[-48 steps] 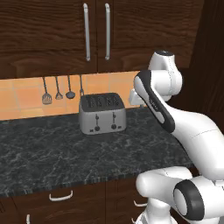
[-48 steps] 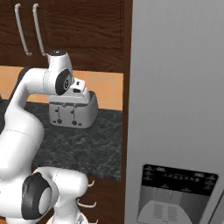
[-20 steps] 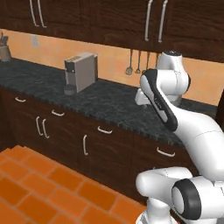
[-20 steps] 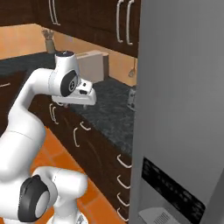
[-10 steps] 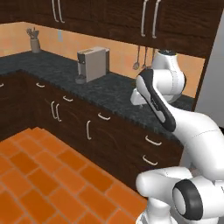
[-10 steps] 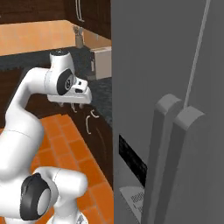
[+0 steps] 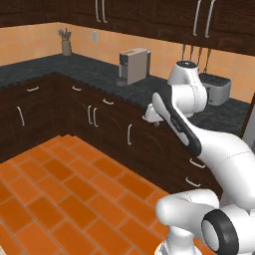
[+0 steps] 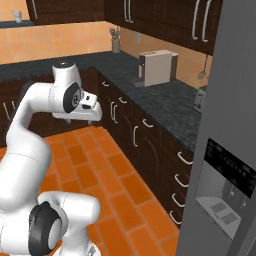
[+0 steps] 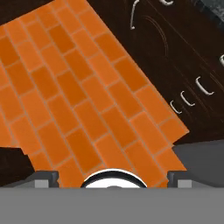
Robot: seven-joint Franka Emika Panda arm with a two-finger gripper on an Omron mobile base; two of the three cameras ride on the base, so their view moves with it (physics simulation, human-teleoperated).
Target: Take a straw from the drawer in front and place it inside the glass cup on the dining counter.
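My gripper (image 7: pixel 150 121) (image 8: pixel 92 120) hangs open over the orange tile floor (image 9: pixel 83 100), with nothing between its fingertips (image 9: pixel 46 176). They stand wide apart at the bottom of the hand view. Dark-brown drawers with curved silver handles (image 8: pixel 184 158) (image 9: pixel 204 86) run under the black speckled worktop (image 7: pixel 94 72); which of them is the task's drawer I cannot tell. The straw, the glass cup and the dining counter are out of view.
A beige coffee machine (image 7: pixel 134 65) (image 8: pixel 156 67) and a silver toaster (image 7: pixel 215 88) stand on the worktop, with a utensil jar (image 7: pixel 65 46) in the far corner. A tall grey fridge (image 8: pixel 227 150) fills the right side. Tall cabinet doors line the L-shaped counter.
The whole picture has swung: the base has turned, so the toaster slid right and the coffee machine, corner counter and floor came into view. The arm's pose looks nearly unchanged, with the hand slightly lower.
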